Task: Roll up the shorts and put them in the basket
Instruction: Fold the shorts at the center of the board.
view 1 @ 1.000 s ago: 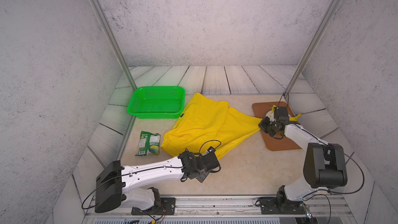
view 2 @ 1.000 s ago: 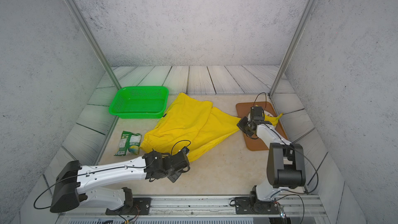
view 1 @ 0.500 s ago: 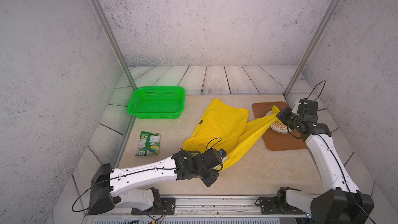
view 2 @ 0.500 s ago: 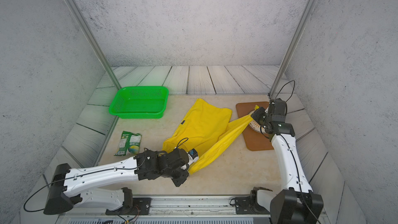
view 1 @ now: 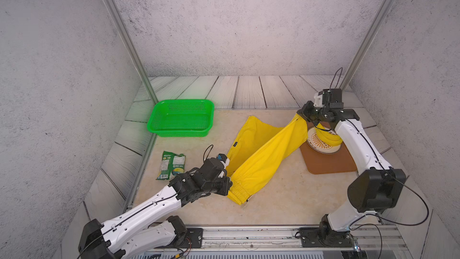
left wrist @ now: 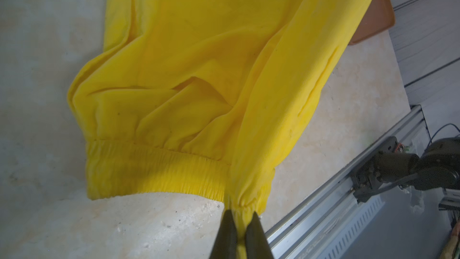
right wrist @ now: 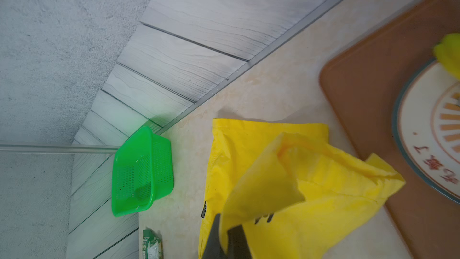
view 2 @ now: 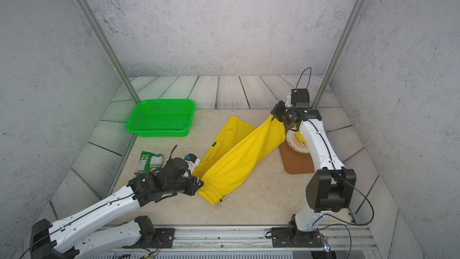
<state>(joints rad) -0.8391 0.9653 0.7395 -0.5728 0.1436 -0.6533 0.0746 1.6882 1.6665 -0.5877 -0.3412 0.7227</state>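
Both top views: shorts (view 1: pixel 261 160) span the middle of the bench (view 1: pixel 286 200) on a diagonal, one leg flat toward the back, the other raised. Left hand (left wrist: pixel 240 216) closed on the gathered waistband edge, low near the front. Right hand (right wrist: pixel 224 222) closed on the raised leg's hem, near the plate (view 1: pixel 321 147). Plate carries bananas (view 1: pixel 326 135) and sits on a brown board (view 1: pixel 328 164). Green basket (view 1: pixel 180 118) and snack packet (view 1: pixel 171 164) lie left of the cloth
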